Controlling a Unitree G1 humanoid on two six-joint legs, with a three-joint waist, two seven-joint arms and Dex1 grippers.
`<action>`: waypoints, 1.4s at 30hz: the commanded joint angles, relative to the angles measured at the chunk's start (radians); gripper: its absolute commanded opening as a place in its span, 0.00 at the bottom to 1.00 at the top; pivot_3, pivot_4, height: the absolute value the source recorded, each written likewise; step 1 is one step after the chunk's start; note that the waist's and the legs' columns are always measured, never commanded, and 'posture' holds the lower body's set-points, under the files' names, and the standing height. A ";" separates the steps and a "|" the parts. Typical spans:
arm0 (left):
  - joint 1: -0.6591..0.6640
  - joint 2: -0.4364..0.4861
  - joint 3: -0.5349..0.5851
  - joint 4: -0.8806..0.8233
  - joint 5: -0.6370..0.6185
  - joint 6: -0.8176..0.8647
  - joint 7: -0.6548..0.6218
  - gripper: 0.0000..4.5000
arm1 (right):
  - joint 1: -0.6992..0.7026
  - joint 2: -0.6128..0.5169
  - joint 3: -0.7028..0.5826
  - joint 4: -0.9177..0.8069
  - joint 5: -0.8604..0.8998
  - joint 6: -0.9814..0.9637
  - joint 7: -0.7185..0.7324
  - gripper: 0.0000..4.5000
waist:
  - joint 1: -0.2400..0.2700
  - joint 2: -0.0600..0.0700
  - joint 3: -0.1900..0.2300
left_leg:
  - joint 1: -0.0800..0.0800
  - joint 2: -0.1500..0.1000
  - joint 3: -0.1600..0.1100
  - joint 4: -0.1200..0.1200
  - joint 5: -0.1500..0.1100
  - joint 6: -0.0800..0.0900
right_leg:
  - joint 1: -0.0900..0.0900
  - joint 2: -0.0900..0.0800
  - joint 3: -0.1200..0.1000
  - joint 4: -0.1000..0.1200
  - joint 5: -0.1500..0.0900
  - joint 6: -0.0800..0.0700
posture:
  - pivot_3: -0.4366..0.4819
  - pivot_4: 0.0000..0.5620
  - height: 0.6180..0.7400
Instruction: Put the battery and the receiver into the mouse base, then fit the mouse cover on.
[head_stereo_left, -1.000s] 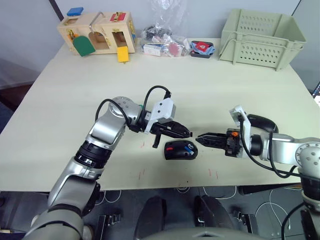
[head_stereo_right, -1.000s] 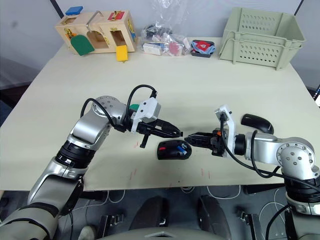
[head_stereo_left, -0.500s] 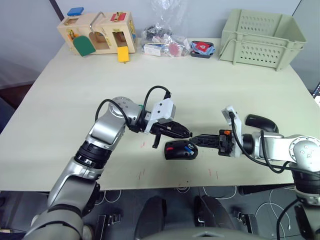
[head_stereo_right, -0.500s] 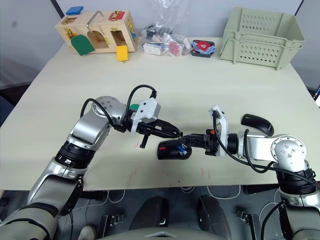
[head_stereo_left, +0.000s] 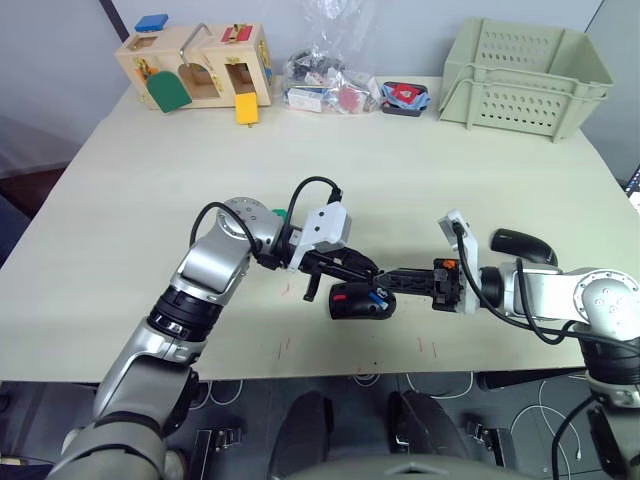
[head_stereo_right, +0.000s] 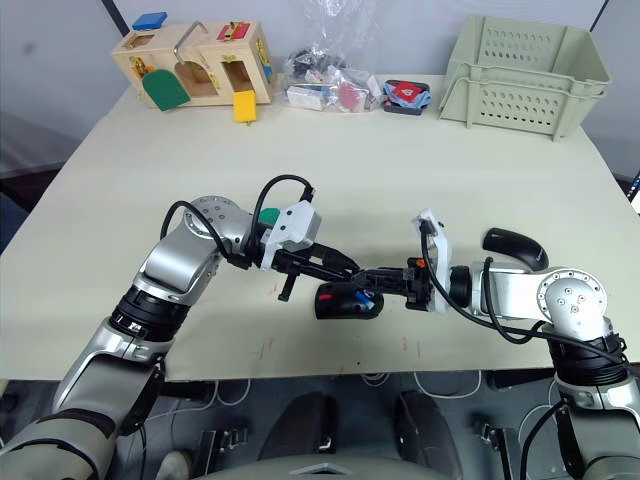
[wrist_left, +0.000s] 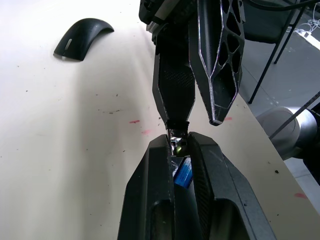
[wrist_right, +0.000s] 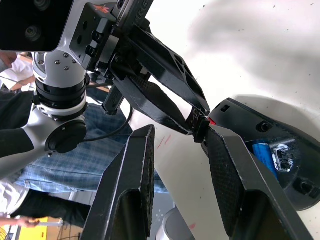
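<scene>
Two grippers over mouse base (head_stereo_left: 360, 300) | left gripper (wrist_left: 178, 141) clenched, apparently on receiver (wrist_left: 177, 145) | right gripper (wrist_right: 172, 132) released | battery (wrist_right: 265, 152) seated | mouse cover (head_stereo_left: 522, 245) on counter (head_stereo_left: 400, 170)

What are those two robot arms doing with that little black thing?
They are putting a computer mouse together. The mouse base lies on the table with the battery already in its hollow. The left hand pinches a tiny metal piece, probably the receiver, just above the base. The right hand is open and meets it tip to tip. The mouse cover lies off to the right.
</scene>
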 joint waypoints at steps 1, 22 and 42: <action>0.001 -0.001 -0.011 -0.028 0.004 -0.015 -0.003 0.00 | -0.008 0.001 -0.001 -0.032 0.030 -0.020 0.001 0.36 | 0.000 0.000 0.000 | 0.000 0.000 0.000 0.000 0.000 0.000 | 0.000 0.000 0.000 0.000 0.000 0.000 | 0.48 0.27 1.00; 0.006 -0.008 -0.017 -0.009 0.023 -0.040 0.003 0.00 | -0.010 -0.009 0.019 -0.033 0.053 -0.021 -0.012 0.01 | 0.000 0.000 0.000 | 0.000 0.000 0.000 0.000 0.000 0.000 | 0.000 0.000 0.000 0.000 0.000 0.000 | 0.48 0.27 1.00; 0.053 0.013 0.048 -0.017 -0.028 -0.042 0.005 0.99 | 0.066 -0.060 -0.039 -0.112 -0.029 -0.057 0.081 0.00 | 0.000 0.000 0.000 | 0.000 0.000 0.000 0.000 0.000 0.000 | 0.000 0.000 0.000 0.000 0.000 0.000 | 0.48 0.27 1.00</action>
